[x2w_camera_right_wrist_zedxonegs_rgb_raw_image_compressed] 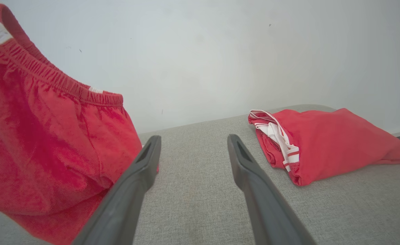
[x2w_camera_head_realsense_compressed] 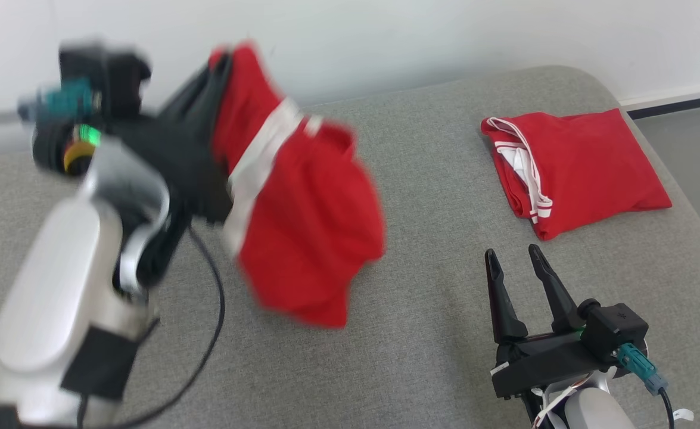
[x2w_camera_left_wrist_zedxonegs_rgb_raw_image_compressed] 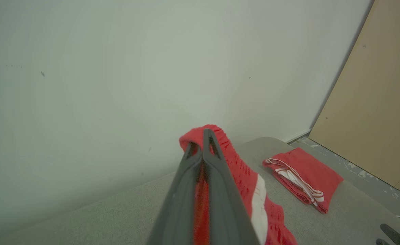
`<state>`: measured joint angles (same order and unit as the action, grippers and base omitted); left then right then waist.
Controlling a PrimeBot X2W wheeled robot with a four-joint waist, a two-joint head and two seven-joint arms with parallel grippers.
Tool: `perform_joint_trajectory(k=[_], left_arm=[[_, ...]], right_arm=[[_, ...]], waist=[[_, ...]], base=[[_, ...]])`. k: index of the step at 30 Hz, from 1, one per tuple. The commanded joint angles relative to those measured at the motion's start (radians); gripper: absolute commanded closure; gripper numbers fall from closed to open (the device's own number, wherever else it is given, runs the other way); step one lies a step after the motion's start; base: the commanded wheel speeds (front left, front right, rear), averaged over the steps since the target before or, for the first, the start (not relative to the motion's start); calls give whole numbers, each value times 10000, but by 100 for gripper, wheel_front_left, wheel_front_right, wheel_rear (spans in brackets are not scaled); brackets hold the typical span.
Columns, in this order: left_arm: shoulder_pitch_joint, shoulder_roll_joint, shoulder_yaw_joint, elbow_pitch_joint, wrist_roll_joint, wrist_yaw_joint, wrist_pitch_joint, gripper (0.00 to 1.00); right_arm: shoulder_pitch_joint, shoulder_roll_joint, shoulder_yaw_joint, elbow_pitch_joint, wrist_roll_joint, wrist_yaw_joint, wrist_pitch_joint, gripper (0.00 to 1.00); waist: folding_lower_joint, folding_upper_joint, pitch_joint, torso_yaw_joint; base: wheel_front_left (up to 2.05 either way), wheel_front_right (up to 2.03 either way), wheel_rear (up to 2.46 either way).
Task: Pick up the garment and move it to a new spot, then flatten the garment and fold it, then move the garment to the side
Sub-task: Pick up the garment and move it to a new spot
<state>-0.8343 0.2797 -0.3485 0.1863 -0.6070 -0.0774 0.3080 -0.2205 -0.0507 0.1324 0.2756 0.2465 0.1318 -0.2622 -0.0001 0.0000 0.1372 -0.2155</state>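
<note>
We hold the red shorts with a white stripe [x2w_camera_head_realsense_compressed: 302, 226] in the air above the left of the grey fabric table [x2w_camera_head_realsense_compressed: 421, 345], pinched at their top in our left pincer [x2w_camera_left_wrist_zedxonegs_rgb_raw_image_compressed: 206, 135]. Our right pincer [x2w_camera_head_realsense_compressed: 513, 255] hovers spread and empty, near a folded red garment [x2w_camera_head_realsense_compressed: 588, 167] lying far right.
</note>
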Motion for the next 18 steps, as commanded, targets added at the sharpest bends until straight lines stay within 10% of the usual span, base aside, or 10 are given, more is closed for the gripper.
perform_joint_trajectory(k=[1,11,13,14,15,18], left_arm=[[851,25,89,140,-196,95,-198,100],[3390,21,-70,1948,-254,51,-1540,100],[3446,37,-188,2254,-72,-15,-1876,52],[3446,37,-188,2254,-72,-15,-1876,52],[3442,89,-239,2384,60,-35,-2061,0],[3391,52,-234,2618,268,-29,-2720,0]], right_arm=[[122,3,16,27,59,-21,-28,0],[79,1,103,224,-6,-21,-31,0],[178,3,118,299,-49,-21,-31,0],[178,3,118,299,-49,-21,-31,0],[229,5,150,351,-79,-21,-29,0],[317,-2,181,473,-123,-21,-31,0]], waist=[[1,0,2,-33],[1,0,-157,22],[1,0,-291,105],[1,0,-291,105],[1,0,-379,146],[1,0,-727,276]], base=[[0,0,0],[0,0,0],[0,0,0],[0,0,0],[0,0,0],[0,0,0]])
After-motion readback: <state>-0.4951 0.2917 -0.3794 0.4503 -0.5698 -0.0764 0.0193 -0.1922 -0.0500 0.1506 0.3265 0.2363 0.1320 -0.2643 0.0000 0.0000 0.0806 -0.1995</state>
